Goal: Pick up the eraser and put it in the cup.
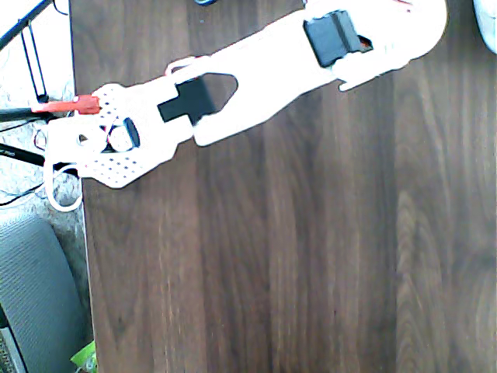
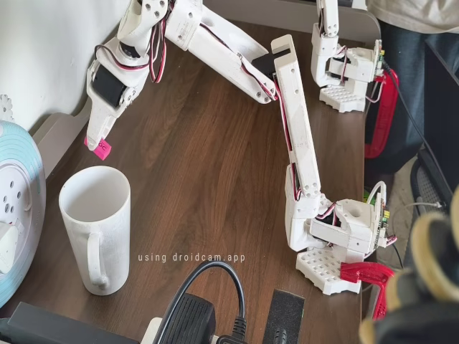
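Overhead view: white arm (image 1: pixel 256 85) stretches across tabletop's (image 1: pixel 311 264) top-left corner; base sits at left edge; jaw state cannot be told here.

Fixed view: gripper (image 2: pixel 99 143) points down near tabletop's (image 2: pixel 208 179) left edge, pinching eraser (image 2: pixel 99 147), long axis roughly level. White cup (image 2: pixel 95 228) stands upright just below, near bottom-left corner, handle toward camera.

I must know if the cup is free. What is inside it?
In the fixed view, the cup shows bare white inner wall; its bottom is hidden. The eraser is in the gripper.
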Tool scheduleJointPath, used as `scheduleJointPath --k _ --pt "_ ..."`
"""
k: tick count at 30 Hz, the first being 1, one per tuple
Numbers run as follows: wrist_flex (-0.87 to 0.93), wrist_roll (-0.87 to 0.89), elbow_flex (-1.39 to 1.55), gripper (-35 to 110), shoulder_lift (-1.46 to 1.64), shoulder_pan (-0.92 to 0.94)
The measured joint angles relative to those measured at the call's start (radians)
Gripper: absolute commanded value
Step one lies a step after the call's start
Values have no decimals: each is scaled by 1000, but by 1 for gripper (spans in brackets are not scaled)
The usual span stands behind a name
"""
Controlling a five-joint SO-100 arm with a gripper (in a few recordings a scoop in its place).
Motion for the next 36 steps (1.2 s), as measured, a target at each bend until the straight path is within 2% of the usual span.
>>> scheduleJointPath --k 7,9,11,16,20,22,30,36 --pt "-84 20 -3 1 -121 0" --pt "-106 20 -3 22 -124 0" --pt "-121 20 -3 27 -124 0" --pt "-123 14 -3 25 -124 2" --pt "-115 64 -3 5 -98 8" --pt "-77 104 -3 1 -34 9" --pt "20 212 153 0 431 46" --pt "23 130 792 0 1278 49"
